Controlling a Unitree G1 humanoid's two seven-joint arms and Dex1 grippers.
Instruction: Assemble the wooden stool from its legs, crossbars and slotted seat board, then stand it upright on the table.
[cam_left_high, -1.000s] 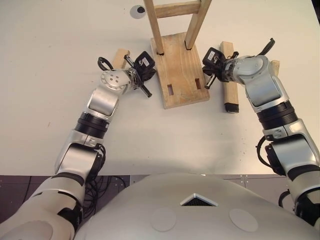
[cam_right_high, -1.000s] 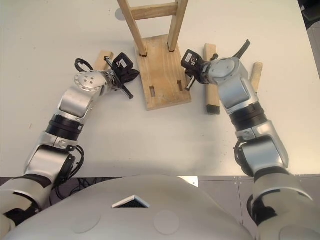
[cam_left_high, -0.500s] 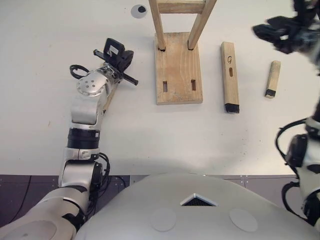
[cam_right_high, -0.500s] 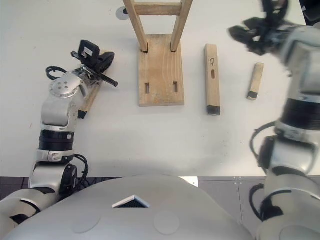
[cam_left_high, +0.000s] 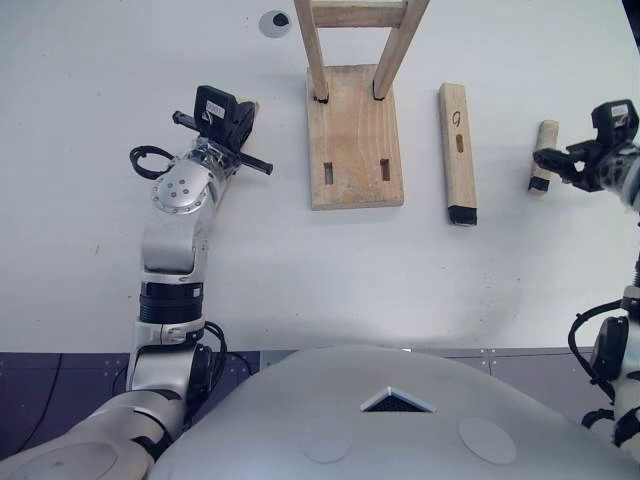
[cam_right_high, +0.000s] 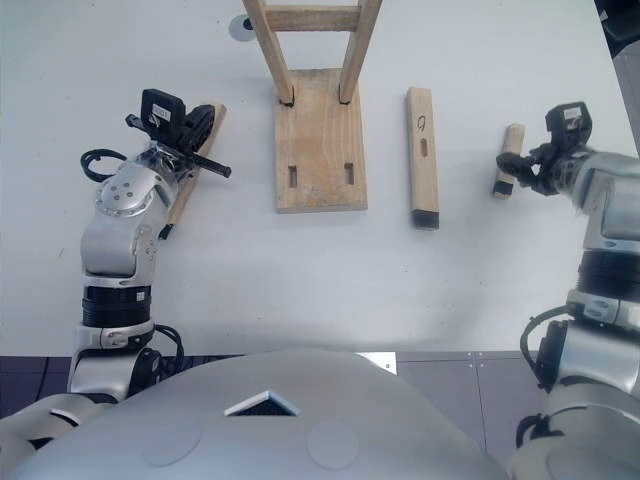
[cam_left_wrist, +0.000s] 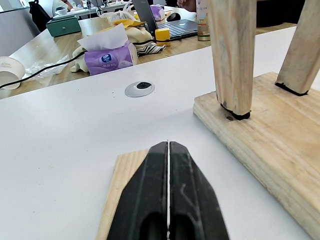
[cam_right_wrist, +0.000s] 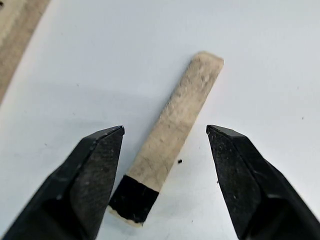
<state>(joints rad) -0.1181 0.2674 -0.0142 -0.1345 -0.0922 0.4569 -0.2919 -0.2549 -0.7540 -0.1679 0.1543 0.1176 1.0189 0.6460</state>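
Note:
The slotted seat board (cam_left_high: 355, 140) lies flat on the table; two legs joined by a crossbar (cam_left_high: 358, 14) stand in its far slots, and the two near slots are bare. A loose leg (cam_left_high: 457, 150) lies to its right. Farther right lies a short crossbar (cam_right_wrist: 172, 140) with a black end, and my right gripper (cam_right_wrist: 165, 132) hangs open over it, one finger on each side. My left gripper (cam_left_wrist: 168, 150) is shut on nothing, just above another loose leg (cam_right_high: 212, 115) left of the board.
A round cable grommet (cam_left_high: 274, 19) sits in the table at the back left. In the left wrist view a cluttered desk (cam_left_wrist: 100, 30) lies beyond the table's far edge. Bare white tabletop (cam_left_high: 350, 270) stretches in front of the board.
Both grippers left the seat board's sides, and the board now lies square. The right arm swung out right and came down over the short crossbar. The left arm drew back left.

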